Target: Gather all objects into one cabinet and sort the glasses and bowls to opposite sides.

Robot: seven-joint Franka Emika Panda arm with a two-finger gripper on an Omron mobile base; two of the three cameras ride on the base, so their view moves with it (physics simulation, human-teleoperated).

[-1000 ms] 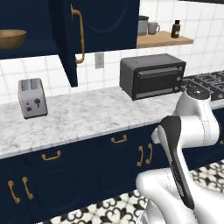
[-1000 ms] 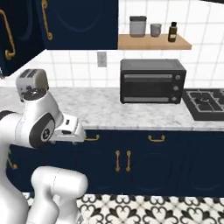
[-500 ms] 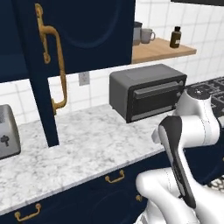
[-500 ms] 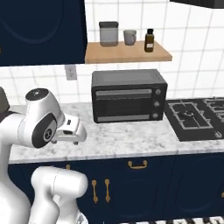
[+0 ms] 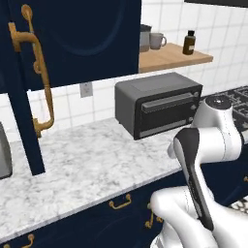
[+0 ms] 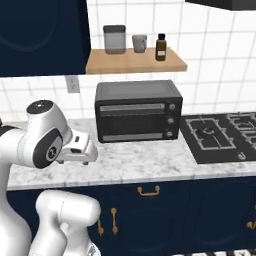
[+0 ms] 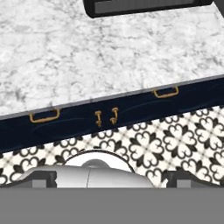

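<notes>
Marble counter (image 5: 92,164) lies broad and bare before us, its front edge running above the navy drawers (image 7: 131,109) with brass pulls, patterned floor tile below. We see the cabinet door (image 5: 22,92) swung open at left, edge-on, its long brass handle (image 5: 41,77) jutting toward the counter's free room. Toaster oven (image 6: 137,111) sits against the tiled wall, stove grates (image 6: 220,135) to its right. Wooden shelf (image 6: 135,61) holds a grey canister (image 6: 114,39), a grey cup (image 6: 139,43) beside it, and a brown bottle (image 6: 160,47), all standing apart. Our gripper (image 7: 112,179) hangs over the counter's front edge and floor, jaws spread wide, holding nothing.
</notes>
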